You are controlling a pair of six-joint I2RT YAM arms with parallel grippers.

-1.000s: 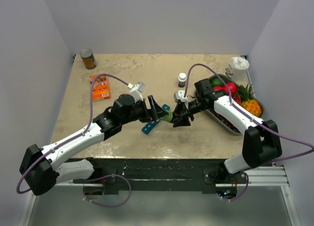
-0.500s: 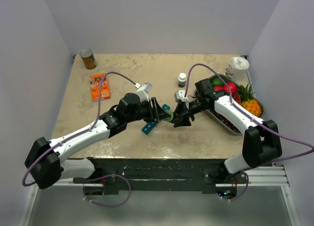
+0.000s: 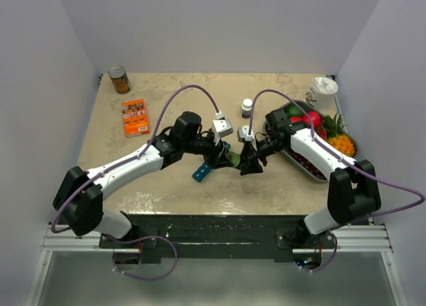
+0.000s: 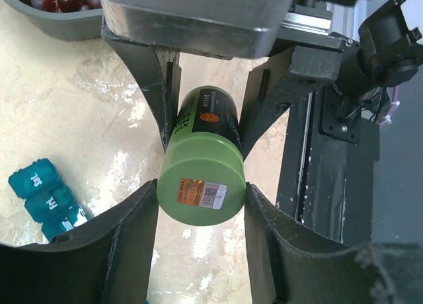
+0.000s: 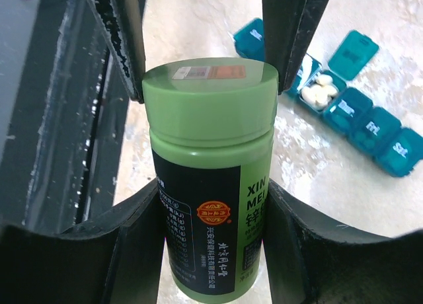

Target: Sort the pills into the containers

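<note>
Right gripper (image 5: 211, 197) clamps the green bottle (image 3: 234, 158) by its body, mid-frame in the overhead view. Left gripper (image 4: 201, 193) pinches the cap (image 4: 198, 175) from the other end. Likely cap-off: right should hold rigid, left twist on axis, bottle kept level. Containers (image 3: 202, 170) lie on the tabletop (image 3: 173, 96) just lower-left of the bottle, one cell open, pills (image 5: 317, 92) inside. Surface is mottled beige, with plain pale walls (image 3: 219, 26) around.

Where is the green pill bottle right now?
In the top view the green pill bottle is at mid-table, held between the left claw on its cap and the right claw on its body, just right of the teal pill box.
</note>
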